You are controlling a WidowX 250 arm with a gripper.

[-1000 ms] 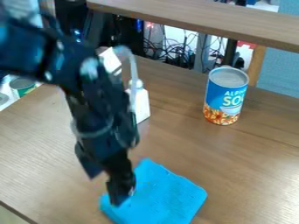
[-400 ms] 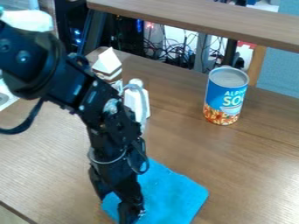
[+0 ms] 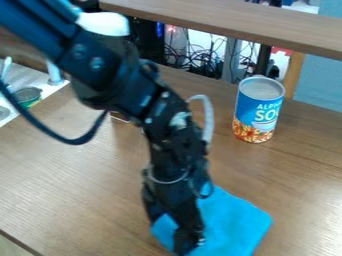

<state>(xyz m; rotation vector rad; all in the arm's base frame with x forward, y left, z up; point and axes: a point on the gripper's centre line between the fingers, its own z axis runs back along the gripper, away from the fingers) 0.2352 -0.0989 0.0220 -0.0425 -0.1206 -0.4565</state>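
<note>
Broadly, the wooden surface point(image 3: 87, 190) takes up most of the view, and the black arm point(image 3: 177, 142) slants over it from the upper left, down toward the lower middle. Next in size is the blue cloth point(image 3: 240, 225), spread mostly flat near the bottom edge, its left part running under and around the gripper point(image 3: 186, 242). Smaller is the tin can point(image 3: 259, 112) with the blue label, upright toward the upper right, well apart from both cloth and arm. Judging by that layout, the step in hand is handling the cloth at its left part, and the can has no share in it. The next move, I'd say, calls for even downward pressure on the fabric and a low, steady path, since a light touch could slip and a hard push could bunch the cloth. As for the gripper, it points down at the cloth and appears to touch it, though with dark parts overlapping there I cannot tell how far open it is, nor whether any fabric is actually held in it or merely pressed beneath.
</note>
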